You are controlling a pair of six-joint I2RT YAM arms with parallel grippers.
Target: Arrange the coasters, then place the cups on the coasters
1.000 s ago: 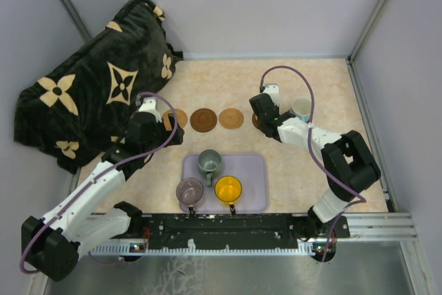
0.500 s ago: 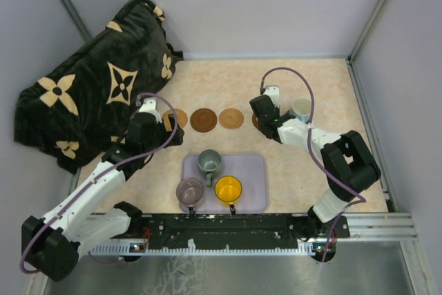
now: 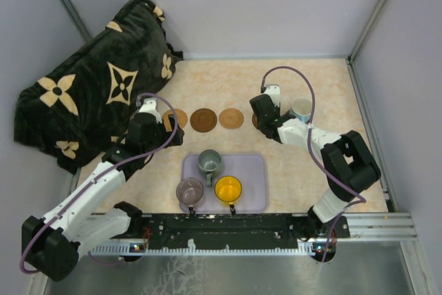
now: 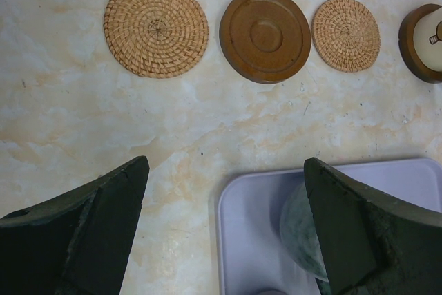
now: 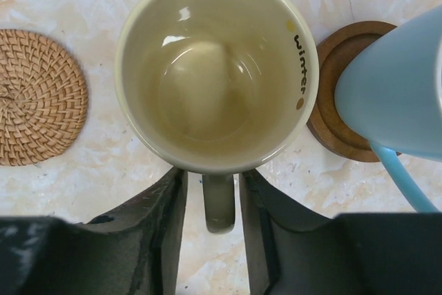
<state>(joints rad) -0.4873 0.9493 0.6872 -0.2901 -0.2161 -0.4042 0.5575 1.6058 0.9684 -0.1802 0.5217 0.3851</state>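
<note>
The cream cup (image 5: 216, 67) stands upright next to a woven coaster (image 5: 34, 98). My right gripper (image 5: 213, 205) is open, its fingers on either side of the cup's handle (image 5: 219, 202) with a small gap on each side. The light blue cup (image 5: 397, 94) sits on a wooden coaster (image 5: 338, 101) to the right. Four coasters (image 3: 175, 118) (image 3: 204, 119) (image 3: 231, 118) lie in a row. My left gripper (image 4: 224, 226) hangs wide open and empty over the corner of the lavender tray (image 4: 262, 198), beside the dark green cup (image 4: 300, 226).
The tray (image 3: 255, 170) holds the dark green cup (image 3: 209, 162), purple cup (image 3: 190, 190) and yellow cup (image 3: 228, 188). A black patterned blanket (image 3: 97, 88) is heaped at the far left. Frame posts and walls border the table.
Neither arm has visibly moved in the top view. The right jaws have come slightly apart from the cream cup's handle.
</note>
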